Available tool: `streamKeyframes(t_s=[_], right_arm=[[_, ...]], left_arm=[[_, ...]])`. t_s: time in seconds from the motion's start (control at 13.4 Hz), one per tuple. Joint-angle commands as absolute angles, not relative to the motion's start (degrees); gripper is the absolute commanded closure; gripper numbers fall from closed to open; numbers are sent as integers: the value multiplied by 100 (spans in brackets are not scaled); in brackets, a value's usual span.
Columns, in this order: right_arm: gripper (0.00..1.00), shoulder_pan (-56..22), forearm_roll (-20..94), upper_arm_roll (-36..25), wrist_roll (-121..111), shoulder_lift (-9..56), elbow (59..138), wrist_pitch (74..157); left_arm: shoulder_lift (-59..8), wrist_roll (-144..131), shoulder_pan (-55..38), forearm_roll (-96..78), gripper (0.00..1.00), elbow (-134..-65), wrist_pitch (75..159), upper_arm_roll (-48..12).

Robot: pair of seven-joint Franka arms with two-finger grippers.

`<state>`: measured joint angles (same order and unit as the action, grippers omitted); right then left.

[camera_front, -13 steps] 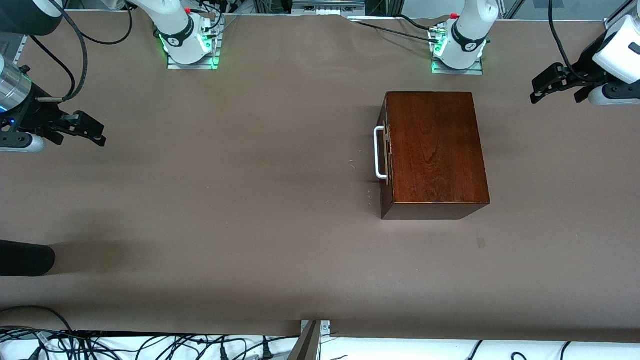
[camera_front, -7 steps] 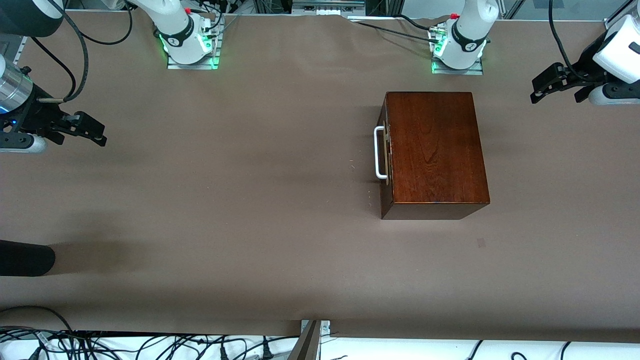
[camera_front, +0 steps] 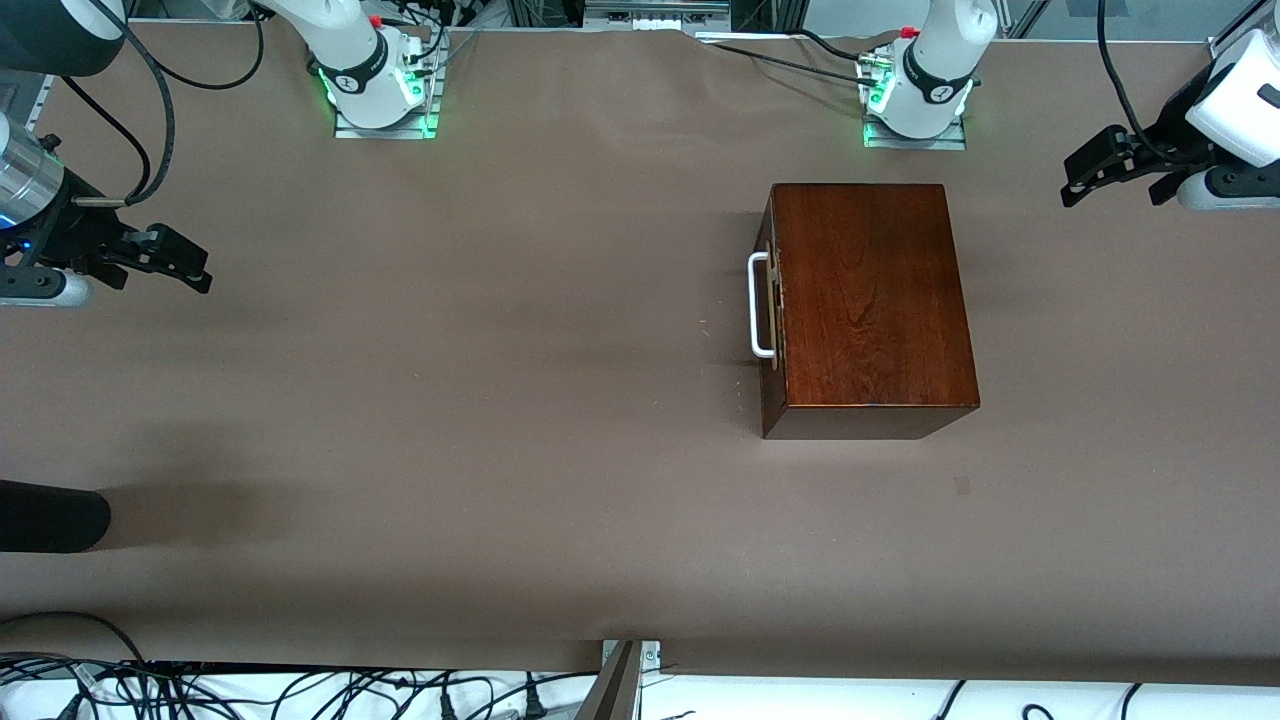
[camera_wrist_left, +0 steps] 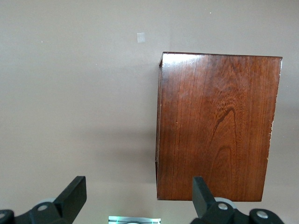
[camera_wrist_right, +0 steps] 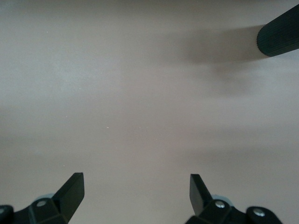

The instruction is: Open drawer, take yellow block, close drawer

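Observation:
The dark reddish-brown wooden box (camera_front: 870, 295) stands on the table toward the left arm's end. Its drawer is shut, and the white bar handle (camera_front: 760, 305) on the drawer front faces the right arm's end. The yellow block is hidden. My left gripper (camera_front: 1115, 193) is open and empty, up in the air at the table's end beside the box. The left wrist view shows the box top (camera_wrist_left: 217, 126) ahead of its open fingers (camera_wrist_left: 74, 193). My right gripper (camera_front: 160, 282) is open and empty over bare table at the right arm's end, and its wrist view shows only table between its fingers (camera_wrist_right: 72, 186).
A black cylindrical object (camera_front: 50, 515) pokes in at the table's edge at the right arm's end, nearer the front camera; it also shows in the right wrist view (camera_wrist_right: 280, 30). The arm bases (camera_front: 380, 85) (camera_front: 915, 95) stand along the back edge. Cables lie off the near edge.

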<state>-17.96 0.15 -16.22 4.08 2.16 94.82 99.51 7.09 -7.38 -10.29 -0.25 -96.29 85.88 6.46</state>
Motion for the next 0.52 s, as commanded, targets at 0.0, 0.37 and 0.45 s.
streamKeyframes(t_s=[0.0,0.37,0.45], right_arm=[[0,-1767,0,-1626,387,220,9448,9958],[0,-1758,-9,-1679,343,220,9440,9940],[0,-1758,-9,-1714,343,220,9439,9923]], left_arm=[[773,-694,-949,-26,0,-9607,8552,580],[668,-1229,-1011,-26,0,-9554,8578,177],[607,-1378,-1028,-26,0,-9545,8596,45]])
